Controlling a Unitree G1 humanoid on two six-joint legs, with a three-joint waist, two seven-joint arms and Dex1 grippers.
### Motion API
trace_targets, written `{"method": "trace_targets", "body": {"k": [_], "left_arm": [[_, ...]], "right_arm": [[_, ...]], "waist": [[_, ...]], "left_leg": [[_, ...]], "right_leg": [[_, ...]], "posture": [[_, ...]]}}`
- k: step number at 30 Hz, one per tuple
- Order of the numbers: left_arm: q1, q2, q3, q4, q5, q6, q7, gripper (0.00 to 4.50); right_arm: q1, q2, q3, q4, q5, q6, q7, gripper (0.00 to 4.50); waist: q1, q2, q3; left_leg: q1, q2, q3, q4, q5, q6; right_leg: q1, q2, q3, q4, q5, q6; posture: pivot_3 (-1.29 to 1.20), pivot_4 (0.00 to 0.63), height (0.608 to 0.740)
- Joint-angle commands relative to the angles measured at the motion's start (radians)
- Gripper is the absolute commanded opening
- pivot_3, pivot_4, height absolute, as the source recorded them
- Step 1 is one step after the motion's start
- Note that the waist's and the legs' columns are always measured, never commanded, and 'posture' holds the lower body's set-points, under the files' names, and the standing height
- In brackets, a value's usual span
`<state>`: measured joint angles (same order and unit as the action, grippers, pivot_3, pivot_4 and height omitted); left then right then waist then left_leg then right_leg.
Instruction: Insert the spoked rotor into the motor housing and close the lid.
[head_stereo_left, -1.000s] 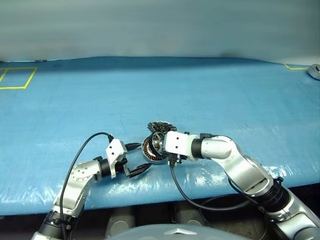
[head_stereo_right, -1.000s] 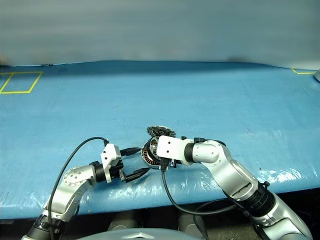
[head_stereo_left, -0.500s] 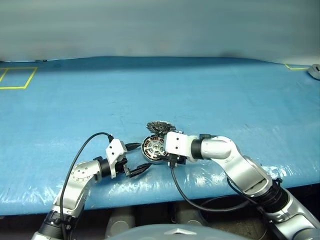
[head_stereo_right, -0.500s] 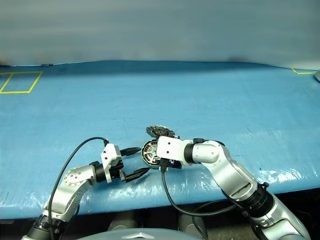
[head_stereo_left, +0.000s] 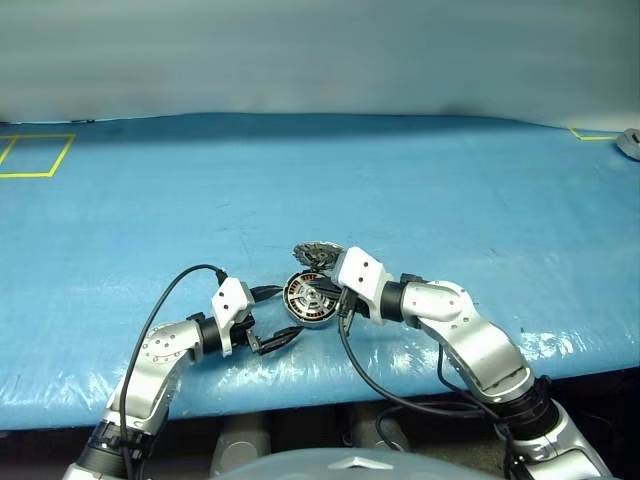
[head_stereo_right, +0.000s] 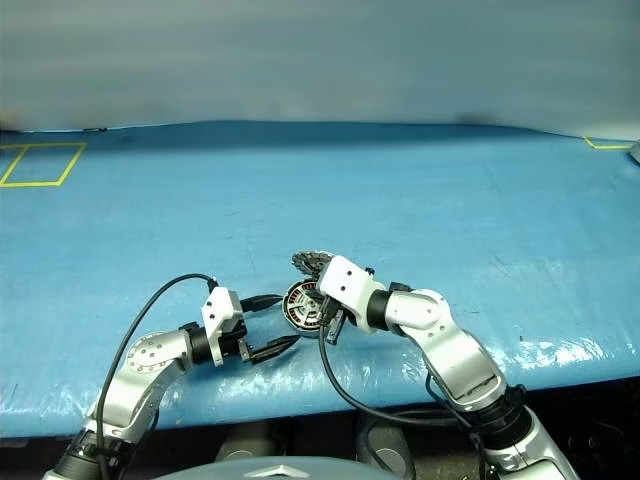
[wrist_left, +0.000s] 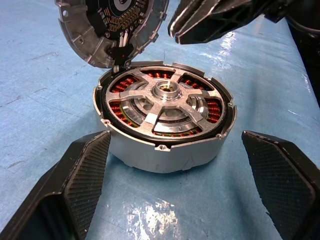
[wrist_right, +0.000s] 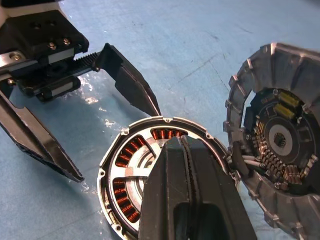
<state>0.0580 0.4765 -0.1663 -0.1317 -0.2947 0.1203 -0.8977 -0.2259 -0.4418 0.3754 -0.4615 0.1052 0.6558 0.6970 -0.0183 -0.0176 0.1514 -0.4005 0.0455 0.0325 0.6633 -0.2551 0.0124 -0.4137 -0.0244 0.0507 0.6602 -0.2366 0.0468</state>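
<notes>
**Rotor seated, lid standing open, my right fingers pressed together above it**

My right gripper (wrist_right: 185, 150) has its two black fingers clenched flat against each other with nothing between them. In the right wrist view they rise from the bottom centre of the frame and cover the middle of the motor housing (wrist_right: 131, 175). In the left eye view that gripper sits just right of the frame's centre, at the housing's right edge.

The motor housing (wrist_left: 167, 150) rests on the blue table cover (head_stereo_left: 420, 180), a little below the centre of the head views. In the left wrist view it fills the middle of the frame: a grey cup with copper-orange windings showing between the arms of the spoked rotor (wrist_left: 165, 102). The rotor lies inside the cup, its silver hub at the centre and its rim level with the housing's top edge.

The lid (wrist_left: 112, 25) is not closed. It stands tilted up at the housing's far edge, upper left of the left wrist frame, joined there by a dark hinge piece, its dark inner face and pale segmented rim turned toward the camera. In the right wrist view it fills the right side of the frame.

My left gripper (wrist_left: 175, 185) is released, its fingers (wrist_left: 85, 170) spread wide on either side of the housing, lower left and lower right of its wrist frame, clear of the grey wall. In the left eye view it lies lower left of the housing.
</notes>
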Motion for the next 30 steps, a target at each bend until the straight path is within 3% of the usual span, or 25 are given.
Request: {"method": "trace_targets", "body": {"k": [1,9,21,30], "left_arm": [[-0.009,0.002,0.001,-0.022,-0.003,-0.013,-0.012,4.5],[-0.01,0.005,-0.002,-0.017,0.0,-0.013,-0.017,4.5],[-0.009,0.008,0.005,-0.01,-0.002,-0.015,-0.018,4.5],[-0.012,-0.001,0.01,-0.006,-0.016,-0.021,-0.027,4.5]], "right_arm": [[-0.003,0.038,-0.028,0.027,0.017,0.002,-0.039,0.03],[0.007,0.057,0.009,0.12,-0.001,-0.034,-0.047,0.03],[0.034,0.001,0.109,0.221,-0.091,-0.089,-0.028,0.03],[0.073,0.104,-0.081,0.093,0.109,-0.144,-0.024,0.03]], "waist": [[-0.001,0.0,0.0],[-0.001,0.0,0.0],[-0.001,-0.002,-0.004],[-0.001,-0.003,-0.004]], "left_leg": [[0.0,0.0,0.0,0.0,0.0,0.0],[0.0,0.0,0.0,0.0,0.0,0.0],[0.003,0.0,0.0,0.0,0.0,0.0],[0.002,0.0,0.0,0.0,0.0,0.0]], "right_leg": [[0.0,0.0,0.0,0.0,0.0,0.0],[0.0,0.0,0.0,0.0,0.0,0.0],[0.003,0.0,0.0,0.0,-0.001,0.001],[0.001,0.0,0.0,0.0,-0.001,0.001]], "posture": [[0.0,0.15,0.74],[0.0,0.15,0.74],[0.0,0.15,0.74],[0.0,0.15,0.74]]}}
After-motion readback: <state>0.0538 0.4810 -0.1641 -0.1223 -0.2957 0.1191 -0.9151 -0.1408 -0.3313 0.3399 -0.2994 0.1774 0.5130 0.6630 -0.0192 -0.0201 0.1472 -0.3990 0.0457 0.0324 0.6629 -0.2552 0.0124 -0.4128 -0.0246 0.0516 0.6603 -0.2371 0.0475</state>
